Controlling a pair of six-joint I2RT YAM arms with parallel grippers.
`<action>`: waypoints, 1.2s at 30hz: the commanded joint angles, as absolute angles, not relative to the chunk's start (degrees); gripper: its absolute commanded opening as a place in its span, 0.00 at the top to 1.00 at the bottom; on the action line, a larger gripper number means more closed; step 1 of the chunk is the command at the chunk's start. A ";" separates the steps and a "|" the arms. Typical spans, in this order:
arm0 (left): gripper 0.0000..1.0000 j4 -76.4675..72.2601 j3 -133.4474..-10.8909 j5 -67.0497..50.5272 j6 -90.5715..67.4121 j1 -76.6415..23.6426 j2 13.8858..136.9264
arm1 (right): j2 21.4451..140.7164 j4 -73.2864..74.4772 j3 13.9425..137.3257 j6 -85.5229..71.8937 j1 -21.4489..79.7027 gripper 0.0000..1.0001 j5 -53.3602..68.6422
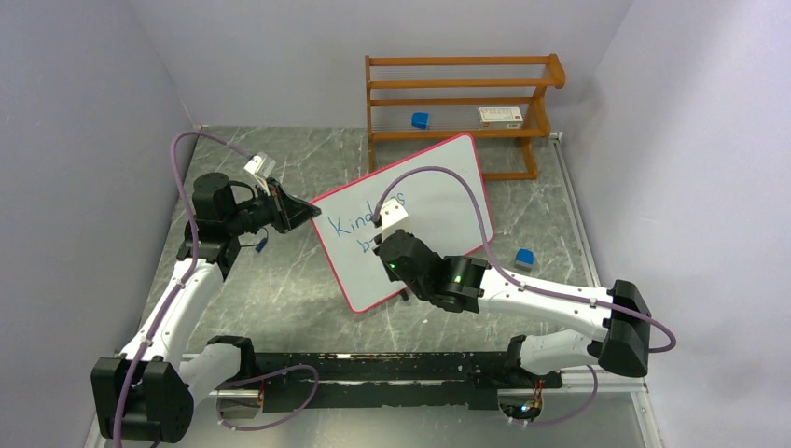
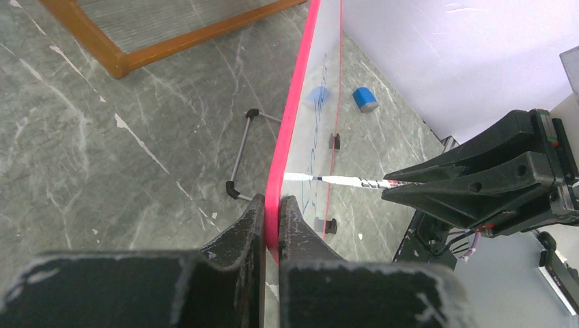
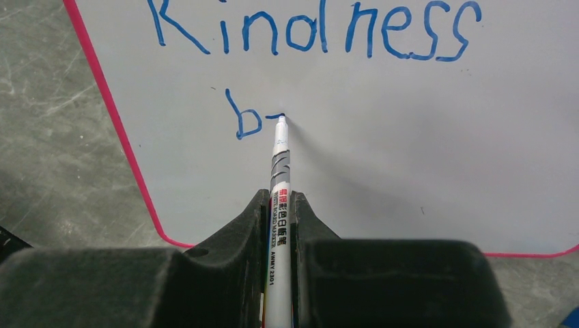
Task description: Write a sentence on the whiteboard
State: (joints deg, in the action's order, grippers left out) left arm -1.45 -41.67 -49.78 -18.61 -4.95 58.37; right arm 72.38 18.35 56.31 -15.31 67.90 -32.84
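Over grey marbled desk, pinching the pink rim of the tilted whiteboard in the closed left claw and pressing a marker, clamped in the right claw, just past the "b" under "Kindness" of the sentence. Likely risking a wobbly stroke by pushing too hard, rocking the board in that thin pinch, or letting the marker slip.

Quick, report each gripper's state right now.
Left gripper: shut on the whiteboard edge.
Right gripper: shut on the marker, tip at the whiteboard.
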 commanded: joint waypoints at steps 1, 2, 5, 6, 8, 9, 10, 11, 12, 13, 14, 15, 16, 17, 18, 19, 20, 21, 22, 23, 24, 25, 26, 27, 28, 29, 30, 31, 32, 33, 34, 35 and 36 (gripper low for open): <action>0.95 1.42 -40.17 -46.77 -14.59 -5.19 59.19 | 71.57 18.41 55.81 -16.00 67.06 1.00 -35.81; 0.95 1.40 -40.17 -46.83 -14.64 -5.19 59.21 | 71.50 18.38 55.81 -16.05 67.06 1.00 -35.92; 0.95 1.32 -40.17 -46.80 -14.60 -5.19 59.26 | 71.24 17.63 55.73 -15.92 67.06 1.00 -36.01; 0.95 1.32 -40.17 -46.88 -14.64 -5.19 59.30 | 71.20 17.29 55.65 -15.73 67.06 1.00 -35.91; 0.95 1.24 -40.17 -46.89 -14.62 -5.19 59.38 | 71.18 16.82 55.79 -15.56 67.07 1.00 -35.64; 0.95 1.24 -40.17 -46.95 -14.59 -5.19 59.41 | 71.19 16.65 55.87 -15.37 67.06 1.00 -35.52; 0.95 1.28 -40.17 -46.97 -14.59 -5.19 59.47 | 71.19 16.31 55.82 -15.24 67.06 1.00 -35.29; 0.95 1.24 -40.17 -46.98 -14.64 -5.19 59.49 | 71.14 15.87 55.81 -14.94 67.06 1.00 -35.00; 0.95 1.23 -40.17 -46.94 -14.64 -5.19 59.50 | 71.11 15.56 55.85 -14.73 67.06 1.00 -34.60; 0.95 1.23 -40.17 -46.93 -14.65 -5.19 59.47 | 71.10 15.24 55.85 -14.57 67.06 1.00 -34.35; 0.95 1.23 -40.17 -46.93 -14.62 -5.19 59.50 | 71.04 14.92 55.77 -14.40 67.06 1.00 -34.01; 0.95 1.19 -40.17 -46.94 -14.60 -5.19 59.50 | 71.04 14.68 55.75 -14.35 67.10 1.00 -33.86; 0.95 1.18 -40.17 -47.06 -14.69 -5.19 59.50 | 71.02 14.45 55.74 -14.20 67.07 1.00 -33.71; 0.95 1.20 -40.17 -47.05 -14.75 -5.19 59.57 | 71.02 14.23 55.72 -14.09 67.06 1.00 -33.38; 0.95 1.15 -40.17 -47.09 -14.73 -5.19 59.67 | 71.11 14.16 55.77 -13.96 67.07 1.00 -33.28; 0.95 1.14 -40.17 -47.15 -14.68 -5.19 59.68 | 71.17 14.05 55.81 -13.77 67.06 1.00 -32.86; 0.95 1.14 -40.17 -47.08 -14.74 -5.19 59.68 | 71.21 14.14 55.88 -13.74 67.06 1.00 -32.64; 0.95 1.14 -40.24 -47.07 -14.71 -5.19 59.68 | 71.39 14.21 56.02 -13.62 67.08 1.00 -32.34; 0.95 1.14 -40.25 -47.03 -14.68 -5.19 59.62 | 71.49 14.38 56.12 -13.50 67.10 1.00 -32.02; 0.95 1.14 -40.25 -47.03 -14.73 -5.19 59.65 | 71.60 14.64 56.22 -13.45 67.07 1.00 -31.80; 0.95 1.14 -40.25 -47.02 -14.73 -5.19 59.66 | 71.76 14.83 56.32 -13.36 67.07 1.00 -31.41; 0.95 1.14 -40.25 -47.03 -14.71 -5.19 59.73 | 71.80 15.04 56.40 -13.22 67.06 1.00 -31.00; 0.95 1.14 -40.25 -47.02 -14.74 -5.19 59.70 | 71.88 15.30 56.47 -13.26 67.06 1.00 -30.75; 0.95 1.14 -40.25 -47.07 -14.72 -5.19 59.68 | 72.02 15.57 56.51 -13.34 67.08 1.00 -30.41; 0.95 1.14 -40.25 -47.04 -14.74 -5.19 59.75 | 72.05 15.89 56.51 -13.33 67.06 1.00 -30.23; 0.95 1.14 -40.25 -47.05 -14.69 -5.19 59.75 | 72.11 16.26 56.51 -13.40 67.06 1.00 -30.04; 0.95 1.14 -40.25 -47.02 -14.74 -5.19 59.72 | 72.15 16.69 56.51 -13.44 67.11 1.00 -29.71; 0.95 1.14 -40.25 -47.02 -14.73 -5.19 59.74 | 72.22 17.07 56.51 -13.45 67.07 1.00 -29.40; 0.95 1.20 -40.25 -47.02 -14.71 -5.19 59.76 | 72.24 17.38 56.45 -13.51 67.14 1.00 -29.15; 0.95 1.23 -40.25 -47.02 -14.63 -5.19 59.77 | 72.25 17.67 56.38 -13.53 67.15 1.00 -29.03; 0.95 1.23 -40.25 -47.01 -14.67 -5.19 59.75 | 72.31 18.07 56.34 -13.62 67.16 1.00 -29.01; 0.95 1.23 -40.25 -46.95 -14.64 -5.19 59.64 | 72.33 18.38 56.26 -13.69 67.15 1.00 -28.98; 0.95 1.23 -40.25 -46.96 -14.63 -5.19 59.61 | 72.29 18.70 56.25 -13.77 67.15 1.00 -29.00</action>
